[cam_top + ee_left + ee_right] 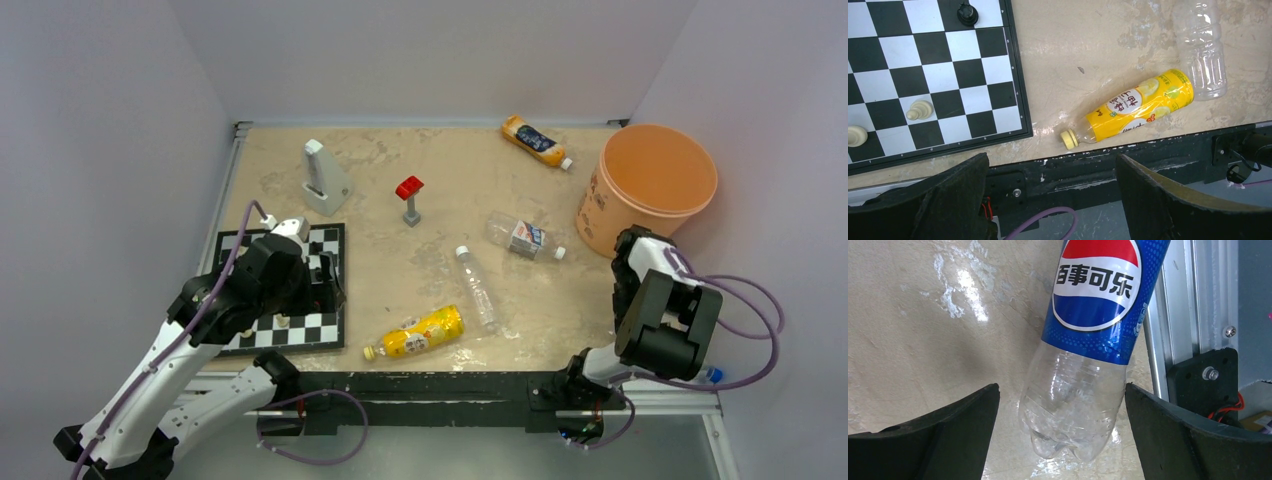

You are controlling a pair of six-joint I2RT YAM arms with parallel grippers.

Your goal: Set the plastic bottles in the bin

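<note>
Right gripper (pixel 1060 389), spread wide, frames the clear base of the blue-labelled bottle (pixel 1095 295), whose long axis I read running straight ahead, across the jaws.

L gripper (pixel 1050 167) jaws wide apart; R gripper (pixel 1062 390) same

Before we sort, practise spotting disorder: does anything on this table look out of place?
Every bottle lies on its side: the near orange-yellow bottle, the far orange-yellow bottle, the slim clear bottle and the labelled clear bottle mid-table. The blue-labelled bottle lies close beside the metal rail, within the open right hand.
</note>
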